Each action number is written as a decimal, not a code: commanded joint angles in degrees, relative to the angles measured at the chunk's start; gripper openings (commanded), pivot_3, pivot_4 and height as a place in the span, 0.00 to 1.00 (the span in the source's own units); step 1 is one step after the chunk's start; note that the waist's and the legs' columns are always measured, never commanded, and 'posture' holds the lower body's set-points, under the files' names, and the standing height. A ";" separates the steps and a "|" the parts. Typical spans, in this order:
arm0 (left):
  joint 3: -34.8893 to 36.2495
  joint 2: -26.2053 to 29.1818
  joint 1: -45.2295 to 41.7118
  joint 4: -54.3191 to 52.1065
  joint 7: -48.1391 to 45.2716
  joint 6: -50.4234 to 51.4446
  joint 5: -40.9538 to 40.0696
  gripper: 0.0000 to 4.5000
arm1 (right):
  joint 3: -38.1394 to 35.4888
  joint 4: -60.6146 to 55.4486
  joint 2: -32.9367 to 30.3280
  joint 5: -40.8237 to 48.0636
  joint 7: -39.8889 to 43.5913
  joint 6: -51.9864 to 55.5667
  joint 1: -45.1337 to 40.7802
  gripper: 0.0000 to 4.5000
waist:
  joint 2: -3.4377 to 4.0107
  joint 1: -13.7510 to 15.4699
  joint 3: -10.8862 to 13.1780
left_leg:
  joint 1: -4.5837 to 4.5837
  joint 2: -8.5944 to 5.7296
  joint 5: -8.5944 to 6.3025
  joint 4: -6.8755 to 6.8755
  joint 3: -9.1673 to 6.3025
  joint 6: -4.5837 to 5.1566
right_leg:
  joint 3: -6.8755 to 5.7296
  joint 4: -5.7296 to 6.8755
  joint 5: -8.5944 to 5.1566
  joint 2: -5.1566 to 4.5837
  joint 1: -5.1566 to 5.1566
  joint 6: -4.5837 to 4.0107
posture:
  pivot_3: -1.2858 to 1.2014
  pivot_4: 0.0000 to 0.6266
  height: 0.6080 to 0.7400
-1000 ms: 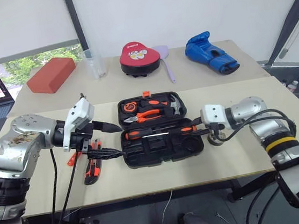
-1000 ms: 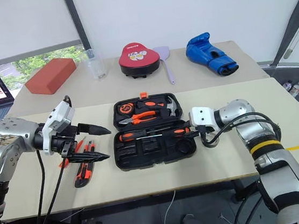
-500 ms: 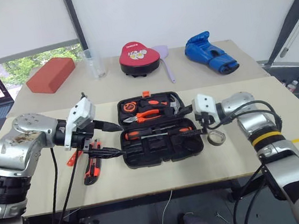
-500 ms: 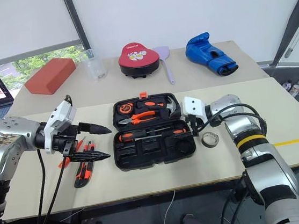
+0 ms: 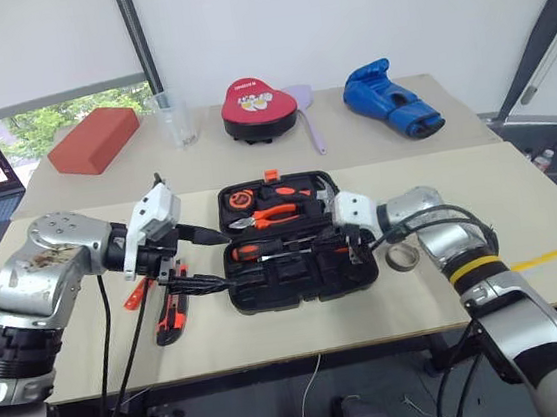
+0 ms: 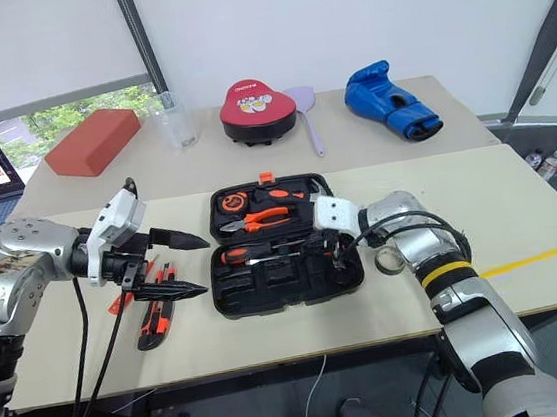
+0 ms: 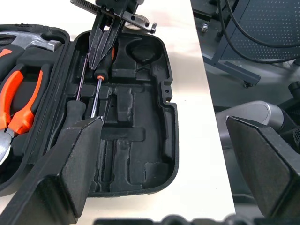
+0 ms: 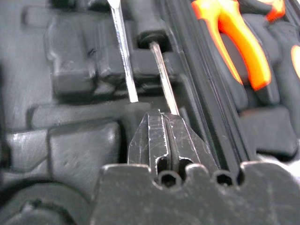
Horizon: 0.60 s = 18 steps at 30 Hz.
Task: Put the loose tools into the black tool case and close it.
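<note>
Over the open black tool case (image 5: 299, 256) on the counter (image 5: 301, 317), the right gripper (image 5: 352, 250) presses its fingers together above the screwdrivers (image 5: 278, 248); the left gripper (image 5: 204, 260) stands wide, empty, beside the utility knife (image 5: 168, 320).

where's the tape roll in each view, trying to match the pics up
Left eye view: the small dark tape roll lies on the table just right of the black tool case, beside the right arm.
Right eye view: same spot.
Left wrist view: partly visible beyond the case's far edge.
Right wrist view: not in it.
Shared landmark: the orange-handled pliers.
</note>
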 commanded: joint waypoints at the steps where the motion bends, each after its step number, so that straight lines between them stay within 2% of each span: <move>1: 1.25 0.34 -0.33 -0.06 1.45 -0.27 0.41 1.00 | 3.52 -1.23 0.45 -2.45 1.04 -1.11 3.72 0.01 | -0.03 0.08 -0.02 | 0.01 0.00 0.00 0.00 -0.01 0.00 | 0.00 0.00 0.00 0.00 0.01 0.00 | 0.52 0.24 1.00; 7: 5.74 1.41 5.23 -3.52 5.67 2.53 -1.93 1.00 | -4.23 -4.55 3.20 4.66 -2.46 2.32 1.61 0.01 | -0.03 -0.55 -0.02 | 0.01 0.02 0.00 -0.03 -0.01 -0.01 | 0.05 0.01 -0.02 0.07 -0.07 -0.03 | 0.52 0.24 1.00; 10: 12.62 2.40 11.89 -7.93 10.41 7.51 -4.76 1.00 | -9.63 -13.68 2.51 14.80 1.96 15.06 2.01 0.01 | -0.01 -1.02 0.00 | -0.14 0.04 0.03 -0.04 -0.01 0.04 | 0.06 0.07 -0.04 0.08 -0.31 -0.10 | 0.52 0.24 1.00; 13: 21.48 2.62 21.16 -12.66 15.76 12.21 -6.49 1.00 | -12.34 -25.71 -0.96 23.46 5.96 28.11 4.13 0.18 | 0.02 -1.15 0.02 | -0.61 0.04 0.21 0.00 -0.02 0.38 | 0.05 0.13 -0.02 0.08 -0.76 -0.15 | 0.52 0.24 1.00; 18: 38.54 -1.36 41.75 -20.75 20.78 12.89 -5.38 1.00 | -16.12 -42.13 -6.25 33.77 5.70 42.30 7.81 0.56 | 0.03 -0.78 0.03 | -0.62 0.04 0.18 -0.19 -0.08 0.36 | -0.04 0.04 -0.02 0.09 -0.76 -0.15 | 0.52 0.24 1.00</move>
